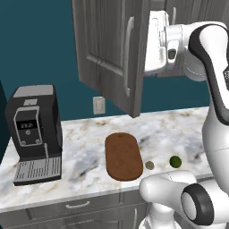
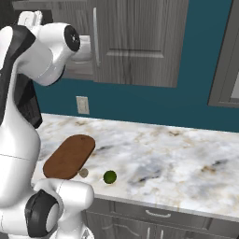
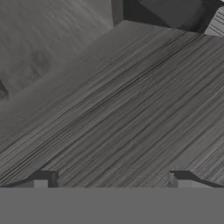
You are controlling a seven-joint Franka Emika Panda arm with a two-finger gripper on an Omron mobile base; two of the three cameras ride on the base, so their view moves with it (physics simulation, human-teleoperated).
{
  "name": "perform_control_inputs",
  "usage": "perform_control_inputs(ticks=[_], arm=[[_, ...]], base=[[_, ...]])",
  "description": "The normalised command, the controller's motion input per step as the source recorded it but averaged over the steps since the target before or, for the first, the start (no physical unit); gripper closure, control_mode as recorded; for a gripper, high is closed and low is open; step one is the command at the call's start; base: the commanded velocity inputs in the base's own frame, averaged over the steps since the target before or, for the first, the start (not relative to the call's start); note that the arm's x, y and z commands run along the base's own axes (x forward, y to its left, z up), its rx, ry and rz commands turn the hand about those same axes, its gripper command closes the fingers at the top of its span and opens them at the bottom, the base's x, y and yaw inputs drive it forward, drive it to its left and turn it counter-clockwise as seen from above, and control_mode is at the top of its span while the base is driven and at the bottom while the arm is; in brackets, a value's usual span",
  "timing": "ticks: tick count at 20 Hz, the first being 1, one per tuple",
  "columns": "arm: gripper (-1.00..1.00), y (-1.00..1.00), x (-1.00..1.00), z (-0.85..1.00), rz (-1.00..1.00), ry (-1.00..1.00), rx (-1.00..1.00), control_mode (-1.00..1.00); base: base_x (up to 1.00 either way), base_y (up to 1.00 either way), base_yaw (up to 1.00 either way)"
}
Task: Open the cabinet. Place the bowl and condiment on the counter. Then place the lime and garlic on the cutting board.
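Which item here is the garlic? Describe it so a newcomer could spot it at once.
Start at the marble counter and find the reddish-brown cutting board. Just off the board's near right corner sits the garlic, a small beige bulb. The lime beside it is green and slightly bigger.

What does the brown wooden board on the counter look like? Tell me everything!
The cutting board is a flat, reddish-brown oblong with rounded ends and looks like wood. It lies flat on the white marble counter, below the open cabinet door. Nothing sits on it. The little tan garlic rests on the counter just beside its near end, and the green lime lies a bit further along.
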Motion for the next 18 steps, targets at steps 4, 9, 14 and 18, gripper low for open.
perform_control_inputs(ticks=[4, 9, 14, 18], arm=[[-1.0, 0.8, -0.52, 0.36, 0.11, 0.43, 0.06, -1.0], [-1.0, 0.98, -0.29, 0.04, 0.1, 0.45, 0.01, -1.0], [-1.0, 0.81, -0.15, 0.0, 0.07, 0.36, 0.0, -1.0], [-1.0, -0.24, -0.19, 0.05, 0.0, -0.03, 0.0, -1.0]], base=[[0.0, 0.0, 0.0], [0.0, 0.0, 0.0], [0.0, 0.0, 0.0], [0.0, 0.0, 0.0]])
